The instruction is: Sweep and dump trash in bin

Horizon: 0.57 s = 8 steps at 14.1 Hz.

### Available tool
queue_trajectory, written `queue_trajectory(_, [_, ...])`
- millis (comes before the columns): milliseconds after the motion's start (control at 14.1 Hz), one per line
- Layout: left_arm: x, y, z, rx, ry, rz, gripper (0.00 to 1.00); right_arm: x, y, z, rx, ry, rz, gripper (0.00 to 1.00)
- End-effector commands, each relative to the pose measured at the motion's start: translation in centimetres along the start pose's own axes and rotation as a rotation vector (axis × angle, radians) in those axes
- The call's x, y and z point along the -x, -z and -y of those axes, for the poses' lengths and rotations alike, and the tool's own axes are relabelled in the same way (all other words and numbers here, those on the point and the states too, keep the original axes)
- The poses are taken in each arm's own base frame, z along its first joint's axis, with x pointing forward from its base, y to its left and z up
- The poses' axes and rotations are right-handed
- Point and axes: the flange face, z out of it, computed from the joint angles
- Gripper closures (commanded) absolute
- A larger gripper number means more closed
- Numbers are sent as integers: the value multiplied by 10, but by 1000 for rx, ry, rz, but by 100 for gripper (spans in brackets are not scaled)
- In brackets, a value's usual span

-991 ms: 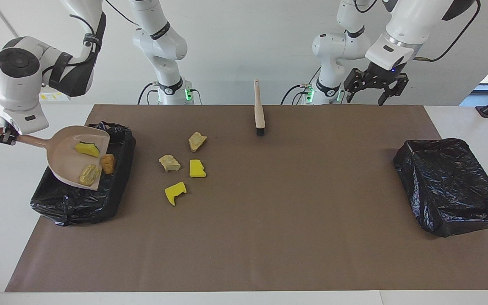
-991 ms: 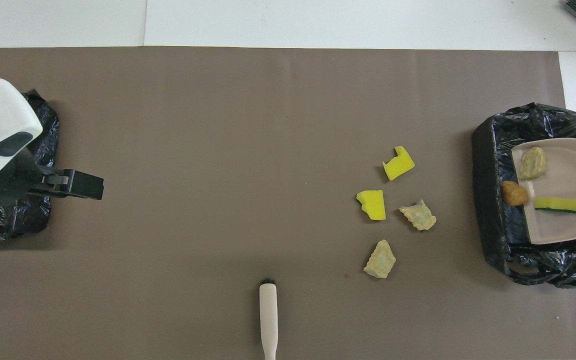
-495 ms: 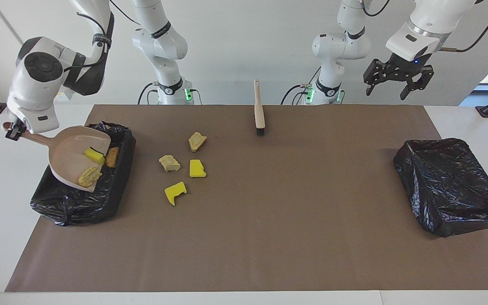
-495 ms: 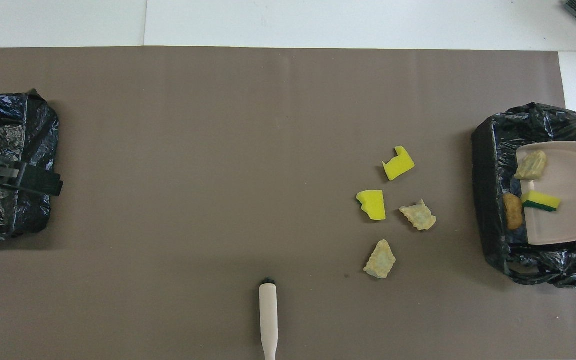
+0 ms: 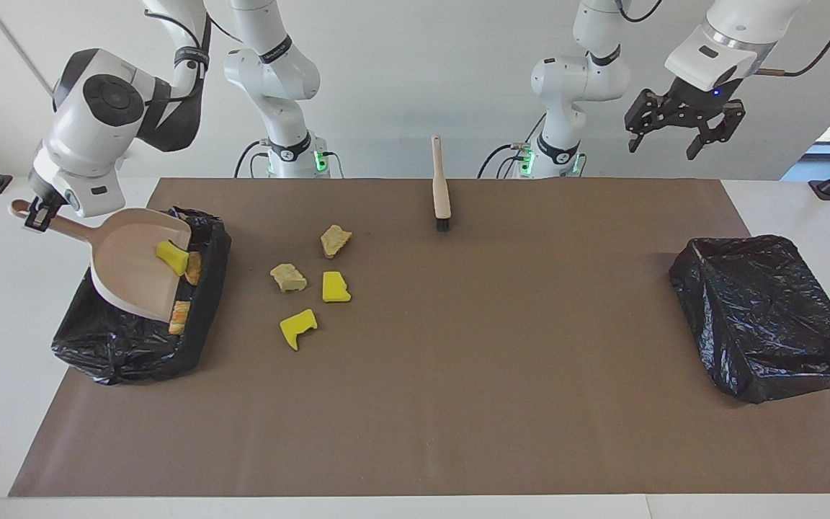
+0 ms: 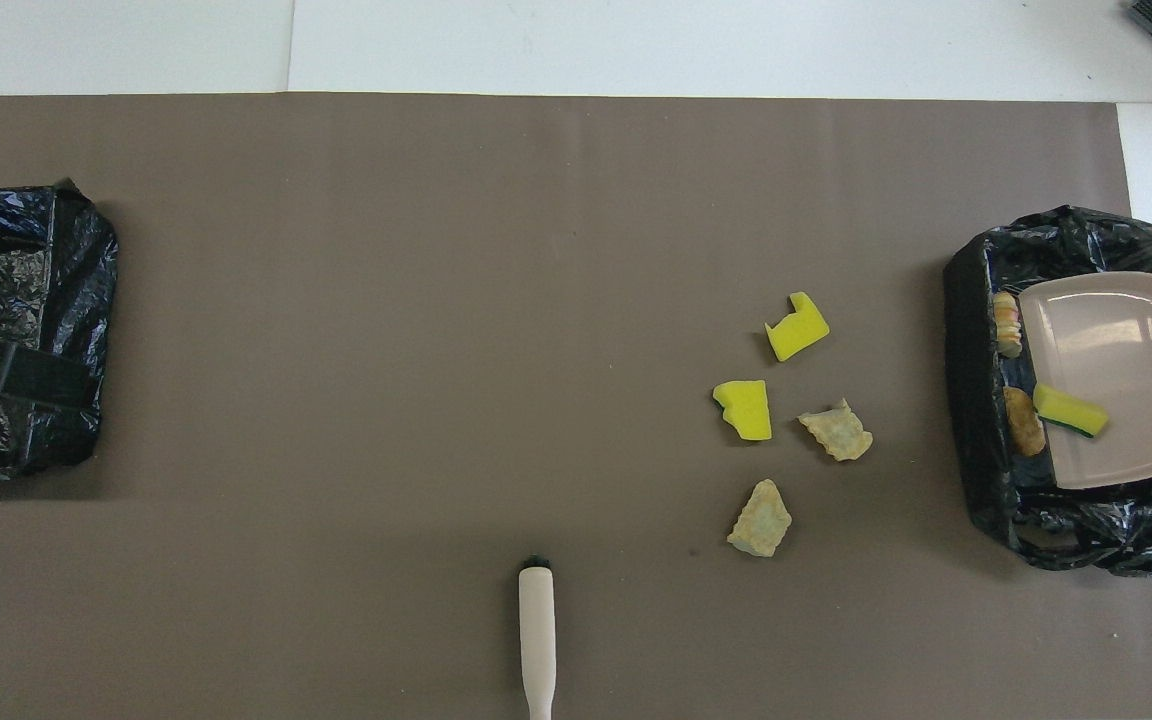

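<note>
Tipping steeper, dustpan has shed beige chunk into bin.

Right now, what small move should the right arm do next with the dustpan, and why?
Probably tilt the dustpan a little steeper over the bin: the right gripper holds its handle, and one yellow sponge bit sits at the lip.
</note>
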Motion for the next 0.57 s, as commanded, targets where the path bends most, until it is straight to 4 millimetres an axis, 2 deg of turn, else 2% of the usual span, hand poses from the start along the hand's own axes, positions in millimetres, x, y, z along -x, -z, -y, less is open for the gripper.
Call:
queue_trajectory(0, [2, -4, 5, 13, -4, 1, 0, 10, -8, 7, -5, -6, 23, 100])
queue_trajectory(142, [5, -1, 3, 18, -9, -4, 0, 15, 7, 8, -8, 4, 46, 100])
queue_trajectory(495, [6, -1, 1, 15, -5, 1, 0, 43, 30, 0, 30, 35, 78, 100])
